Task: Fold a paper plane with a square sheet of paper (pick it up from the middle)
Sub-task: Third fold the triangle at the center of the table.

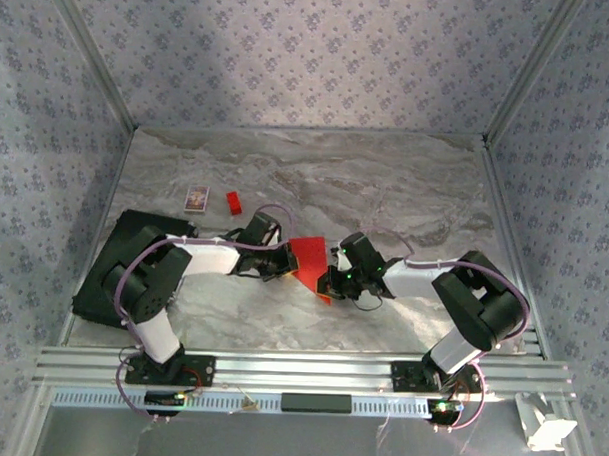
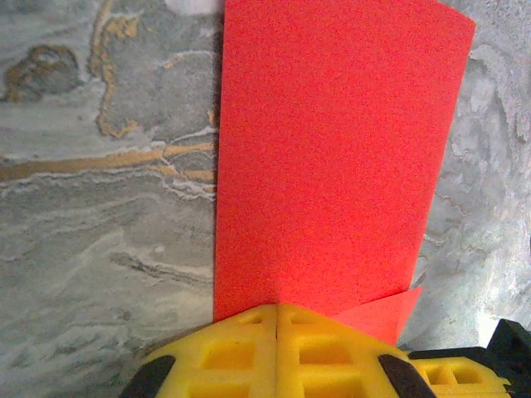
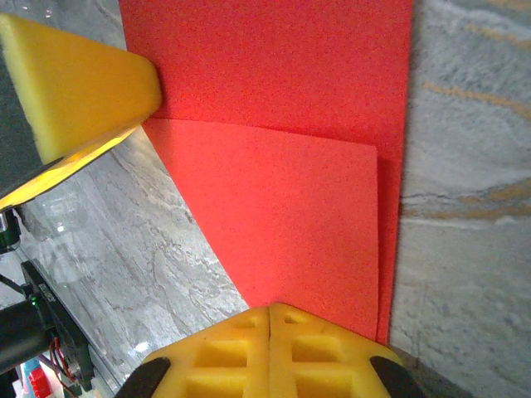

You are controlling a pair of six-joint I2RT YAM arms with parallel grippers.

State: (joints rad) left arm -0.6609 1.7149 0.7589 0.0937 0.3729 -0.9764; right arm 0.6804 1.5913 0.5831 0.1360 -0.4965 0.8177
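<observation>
The square sheet of paper (image 1: 308,258) is bright red and lies folded on the marble table between the two grippers. In the left wrist view the square sheet of paper (image 2: 332,157) is a tall red strip running away from my left gripper (image 2: 276,305). An upper layer peeks out at the bottom right. That gripper is shut, its yellow fingertips on the paper's near edge. My right gripper (image 3: 270,307) is also shut, with its tips on a folded flap (image 3: 290,224) that bows slightly. No paper shows between either pair of jaws. The left gripper's finger (image 3: 75,91) touches the sheet's near edge.
A small patterned card (image 1: 196,197) and a tiny red block (image 1: 233,202) lie behind the left arm. A black pad (image 1: 108,271) sits at the table's left side. Patterned walls enclose the table. An aluminium rail (image 1: 300,370) runs along the near edge.
</observation>
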